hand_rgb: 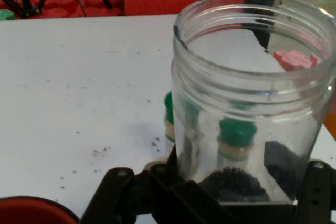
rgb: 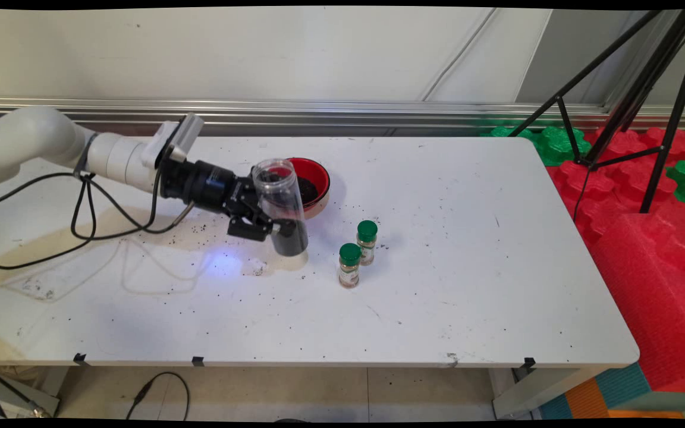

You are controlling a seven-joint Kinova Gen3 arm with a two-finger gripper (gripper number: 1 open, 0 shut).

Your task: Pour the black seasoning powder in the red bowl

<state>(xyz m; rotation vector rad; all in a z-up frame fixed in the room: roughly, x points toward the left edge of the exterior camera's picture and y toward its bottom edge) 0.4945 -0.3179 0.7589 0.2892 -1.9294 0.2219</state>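
Nearest the camera, along the table's [rgb: 497, 333] front edge, three small black tabs [rgb: 198, 361] stick to the rim, and below them a dark cable [rgb: 164, 383] lies on the floor. Farther in, two small spice bottles with green caps stand close together right of centre: the nearer bottle [rgb: 349, 265] and, just behind and to its right, the farther bottle [rgb: 367, 241]. In the hand view they show through and beside the jar's clear wall, both green caps visible. To their left the gripper [rgb: 266, 226] is clamped on a clear plastic jar [rgb: 281, 205], which leans with its open mouth up and toward the arm and a dark granular mass settled in its lower end; the hand view shows the jar [hand_rgb: 252, 98] filling the space between the black fingers [hand_rgb: 118, 192]. Dark specks lie scattered over the tabletop around the jar. Just behind the jar sits a red bowl [rgb: 317, 178] with dark contents, its rim also showing at the hand view's lower left [hand_rgb: 31, 211]. Beyond the table's right end lie red and green foam blocks [rgb: 646, 196] and the black legs of a tripod [rgb: 634, 101].
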